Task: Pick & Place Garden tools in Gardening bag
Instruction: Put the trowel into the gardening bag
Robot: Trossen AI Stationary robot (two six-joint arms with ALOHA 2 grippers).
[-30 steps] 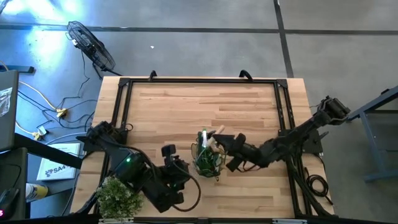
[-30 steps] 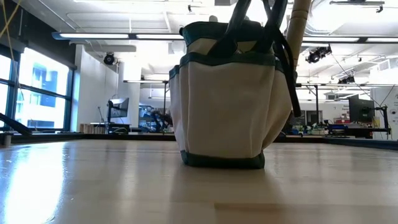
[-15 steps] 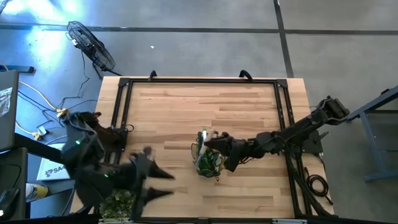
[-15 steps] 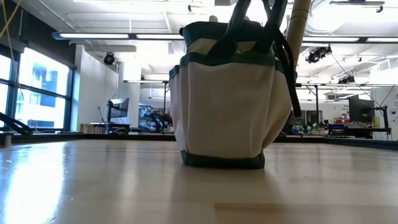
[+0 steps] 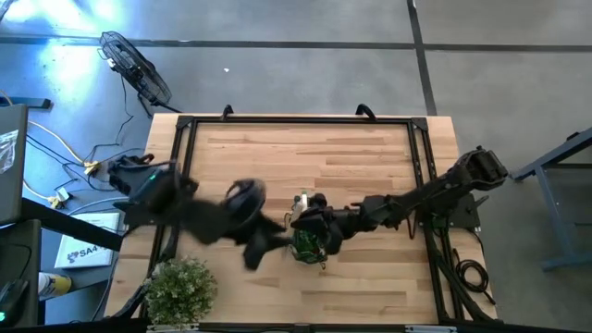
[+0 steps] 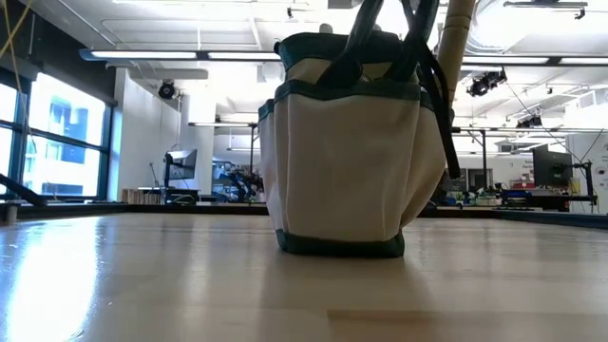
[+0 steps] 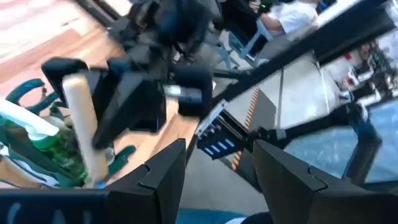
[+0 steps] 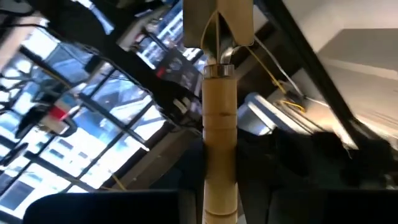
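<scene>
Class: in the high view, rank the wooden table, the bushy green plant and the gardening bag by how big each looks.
1. Wooden table, by far the largest.
2. Bushy green plant, at the table's near-left corner.
3. Gardening bag, slightly smaller than the plant, though the right arm covers part of it, so the gap is uncertain.

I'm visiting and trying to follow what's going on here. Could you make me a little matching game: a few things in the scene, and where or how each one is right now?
Things:
1. gardening bag
2. bushy plant
3. right tool
4. left tool

Places or states:
A. near table corner, on the left arm's side
B. shut on a wooden handle, over the bag
C. near the table's middle, tools inside
D. open, empty, beside the bag

Pairs: 1-C, 2-A, 3-B, 4-D
</scene>
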